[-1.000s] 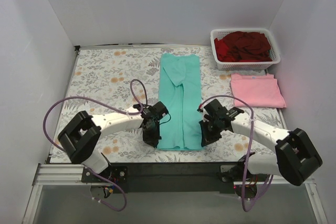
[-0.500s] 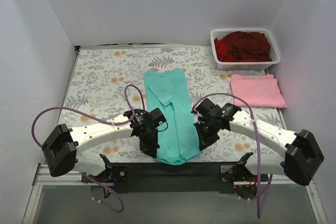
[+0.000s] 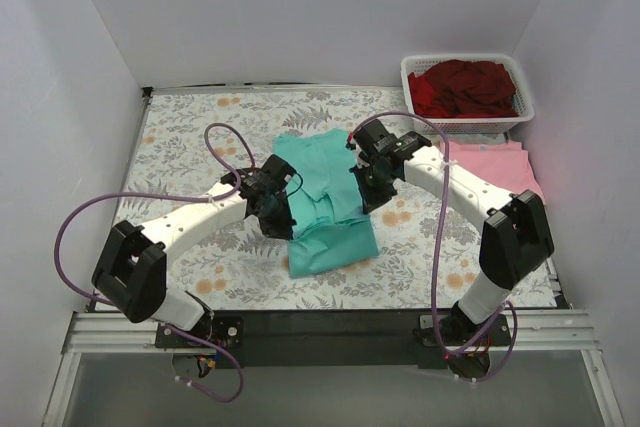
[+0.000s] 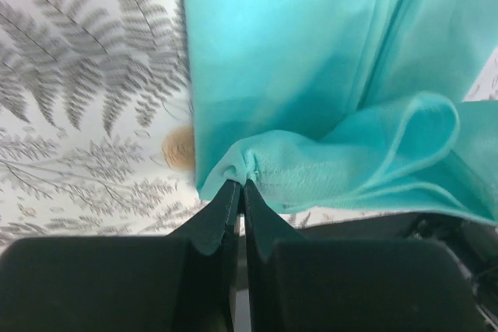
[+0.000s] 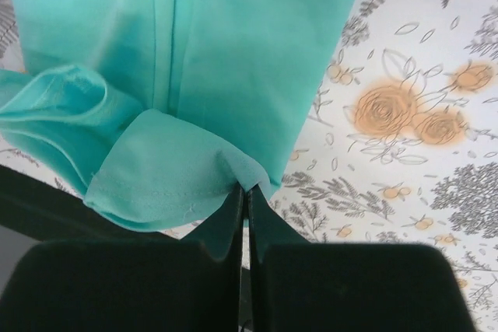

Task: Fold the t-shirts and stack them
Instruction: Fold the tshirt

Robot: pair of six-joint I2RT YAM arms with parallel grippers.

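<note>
The left gripper (image 4: 240, 187) was clamped shut on a bunched hem corner of the teal-green t-shirt (image 3: 330, 237), its 2 black fingers pressed together with the cloth pinched between their tips. The right gripper (image 5: 246, 191) was closed in the same way on the other hem corner, a stitched edge showing just beyond its tips. The teal-green t-shirt sat near the middle of the floral-patterned table (image 3: 190, 137), between the 2 arms. The pinched end was held over the part lying flat, so the fabric doubled back on itself, with a loose rolled fold visible in both wrist views. In the far right corner stood a white lattice basket (image 3: 422, 119) holding a heap of dark red t-shirts (image 3: 462, 87). A light pink t-shirt (image 3: 505, 165) lay flat on the table just in front of the basket, partly hidden behind the right arm.
</note>
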